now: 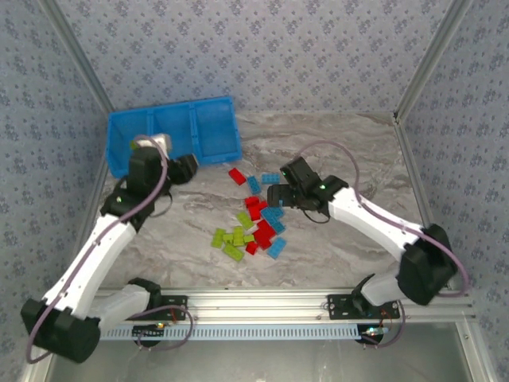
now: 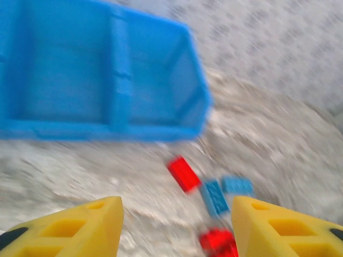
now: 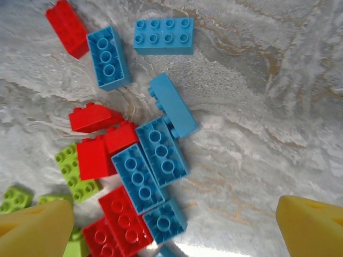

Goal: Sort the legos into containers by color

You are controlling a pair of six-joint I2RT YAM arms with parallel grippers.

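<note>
The legos point(image 1: 253, 224) crowd the middle of the table point(image 1: 350, 143), brick against brick, leaving little gap for fingers inside the heap. At 12 o'clock of the heap a red brick point(image 1: 237, 175) and two blue bricks point(image 1: 254, 184) lie looser, with bare marble around them. The blue bin point(image 1: 208, 131) blocks 10 o'clock, and the left gripper point(image 1: 189, 169) is just beside its near wall. The right gripper point(image 1: 276, 195), jaws wide, hangs over the heap's 2 o'clock edge. Bare marble lies at 9 and 5 o'clock.
</note>
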